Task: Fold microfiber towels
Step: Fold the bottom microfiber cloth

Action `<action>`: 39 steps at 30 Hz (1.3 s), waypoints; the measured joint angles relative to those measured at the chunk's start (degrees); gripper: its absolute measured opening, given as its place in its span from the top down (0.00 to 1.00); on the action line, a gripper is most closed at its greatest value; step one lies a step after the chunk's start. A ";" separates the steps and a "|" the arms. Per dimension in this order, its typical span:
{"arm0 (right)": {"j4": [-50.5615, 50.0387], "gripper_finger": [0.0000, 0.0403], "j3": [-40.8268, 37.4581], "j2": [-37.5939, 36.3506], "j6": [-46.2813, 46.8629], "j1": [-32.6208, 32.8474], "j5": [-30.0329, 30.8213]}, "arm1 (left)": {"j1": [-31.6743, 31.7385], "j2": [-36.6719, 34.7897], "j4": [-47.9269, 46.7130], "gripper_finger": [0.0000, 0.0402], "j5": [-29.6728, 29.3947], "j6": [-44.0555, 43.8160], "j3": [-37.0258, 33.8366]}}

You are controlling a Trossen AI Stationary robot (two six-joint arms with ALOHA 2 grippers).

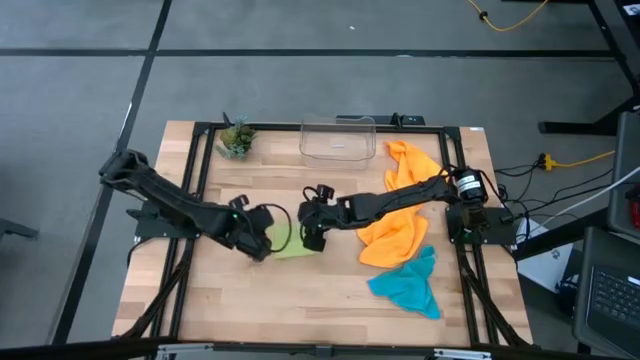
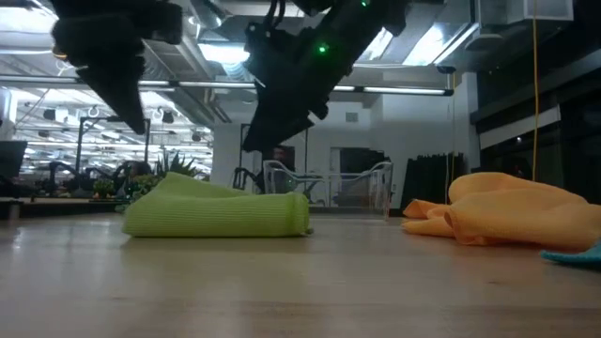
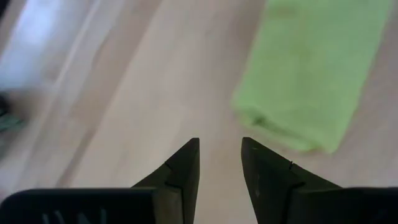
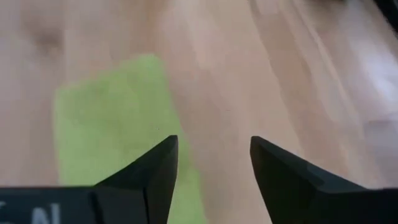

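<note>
Your left gripper and right gripper hung mid-frame, facing each other, both parted and empty.

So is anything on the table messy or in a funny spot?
Not really odd, just unfinished. The lime green microfiber towel lies folded mid-table, while the orange microfiber towels and the teal blue microfiber towel sit crumpled in heaps on the right side. Both the left gripper and right gripper hang open above the wood, holding nothing.
</note>
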 joint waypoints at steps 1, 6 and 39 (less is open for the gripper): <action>3.73 0.49 -1.26 0.00 0.78 0.14 -0.88 | -0.02 -0.80 -1.85 0.73 -0.38 -0.66 0.01; 27.19 0.49 -9.31 0.39 2.31 0.45 -2.67 | -0.22 -2.99 -4.48 0.73 -3.96 -1.20 0.00; 40.10 0.49 -0.81 14.06 -0.40 1.21 -0.78 | -1.11 -2.97 -4.86 0.73 -6.71 0.51 -0.01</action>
